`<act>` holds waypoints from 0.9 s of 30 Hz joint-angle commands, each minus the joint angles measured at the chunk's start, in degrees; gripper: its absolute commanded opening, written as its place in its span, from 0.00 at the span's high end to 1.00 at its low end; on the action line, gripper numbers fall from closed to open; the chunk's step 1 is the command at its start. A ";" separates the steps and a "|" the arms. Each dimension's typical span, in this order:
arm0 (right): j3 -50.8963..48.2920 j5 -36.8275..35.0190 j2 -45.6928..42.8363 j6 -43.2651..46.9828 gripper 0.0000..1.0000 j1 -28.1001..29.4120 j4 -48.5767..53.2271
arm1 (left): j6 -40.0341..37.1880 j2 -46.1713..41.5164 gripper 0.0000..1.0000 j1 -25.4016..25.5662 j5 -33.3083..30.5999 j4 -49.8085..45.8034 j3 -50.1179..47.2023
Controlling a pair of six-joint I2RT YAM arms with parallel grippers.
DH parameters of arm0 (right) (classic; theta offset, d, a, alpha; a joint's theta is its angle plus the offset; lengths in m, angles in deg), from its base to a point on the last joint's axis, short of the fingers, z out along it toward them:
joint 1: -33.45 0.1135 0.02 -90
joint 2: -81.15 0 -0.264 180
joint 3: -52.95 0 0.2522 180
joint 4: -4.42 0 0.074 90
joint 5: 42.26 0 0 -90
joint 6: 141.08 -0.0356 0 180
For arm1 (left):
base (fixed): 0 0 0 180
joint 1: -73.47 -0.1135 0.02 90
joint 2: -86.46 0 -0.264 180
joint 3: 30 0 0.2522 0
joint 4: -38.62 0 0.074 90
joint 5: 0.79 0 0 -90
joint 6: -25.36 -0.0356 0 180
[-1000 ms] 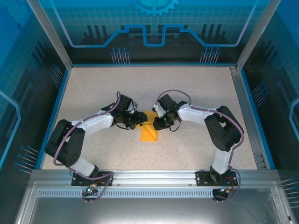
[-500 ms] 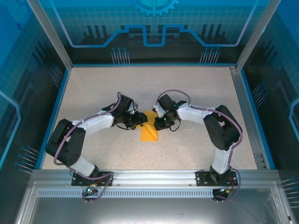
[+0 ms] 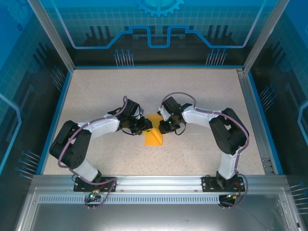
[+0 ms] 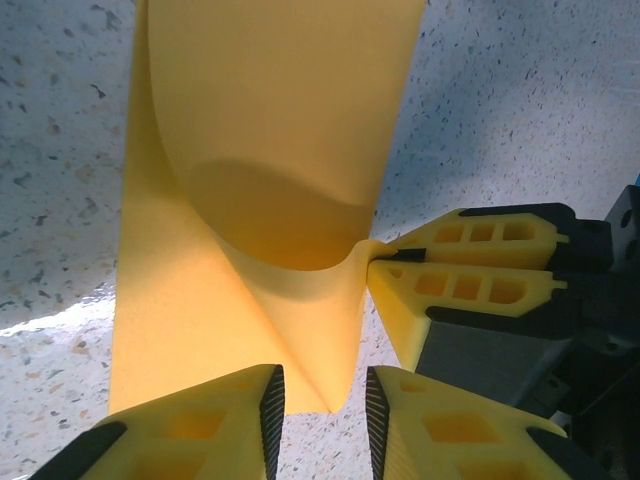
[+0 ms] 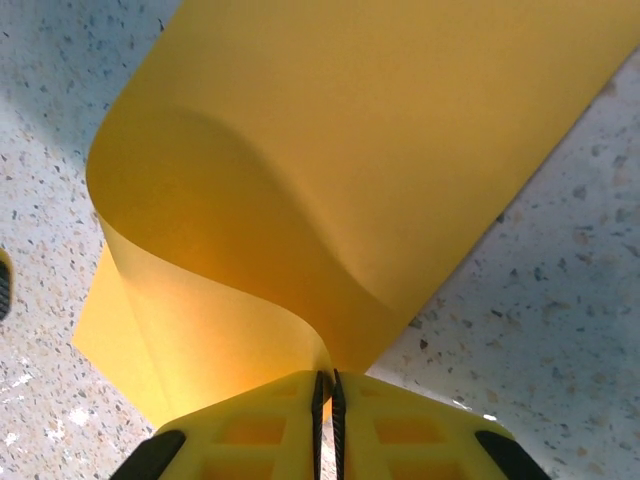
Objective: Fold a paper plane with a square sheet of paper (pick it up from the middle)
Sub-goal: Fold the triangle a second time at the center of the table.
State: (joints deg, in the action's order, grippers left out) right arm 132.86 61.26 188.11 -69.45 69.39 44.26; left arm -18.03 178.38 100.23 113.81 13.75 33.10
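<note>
**A:** From above, where is the paper?

**B:** The square sheet of paper (image 3: 154,138) lies on the speckled table (image 3: 192,91), about midway between the two arms. The left gripper (image 3: 145,126) and the right gripper (image 3: 162,127) close in on its far part from either side. Its near part spreads out in the open toward the bases.

**A:** Can you read the jaws from there?

**B:** No, they are too small. The wrist cameras are clearer.

**A:** The left wrist, then.

**B:** The sheet (image 4: 270,130) is curled over on itself, one layer arching above another. The left gripper (image 4: 320,410) has its jaws parted. The paper's lowest corner dips into the gap between the two yellow fingers, and neither pad presses on it. At the right of this view, the right gripper (image 4: 378,258) comes in from the side. Its two fingertips are pinched together on the sheet's edge, just where the curl bends. The bare table (image 4: 520,100) shows behind.

**A:** And the right wrist?

**B:** It agrees. The right gripper (image 5: 326,385) is clamped, with only a hairline between the pads, and the paper's edge runs straight into that line. From there the sheet (image 5: 350,170) rises and rolls over to the left in a smooth loop. Its lower layer lies flat on the table (image 5: 560,330).
</note>
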 commanded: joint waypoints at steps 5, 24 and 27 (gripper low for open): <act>1.85 0.68 1.30 0.18 0.86 -0.96 1.12 | 2.78 0.89 0.70 0.79 0.00 2.92 -0.17; 1.88 -1.57 2.11 -0.11 0.86 -0.92 2.30 | 3.05 0.63 0.72 1.23 -0.21 2.78 -0.38; 1.73 -1.99 2.14 -0.33 0.86 -1.03 2.52 | 3.06 0.85 0.72 1.36 -0.21 2.84 -0.20</act>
State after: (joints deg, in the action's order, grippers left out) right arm 133.91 60.05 189.92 -69.47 69.39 45.05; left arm -15.39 178.41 101.13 113.81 16.24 33.10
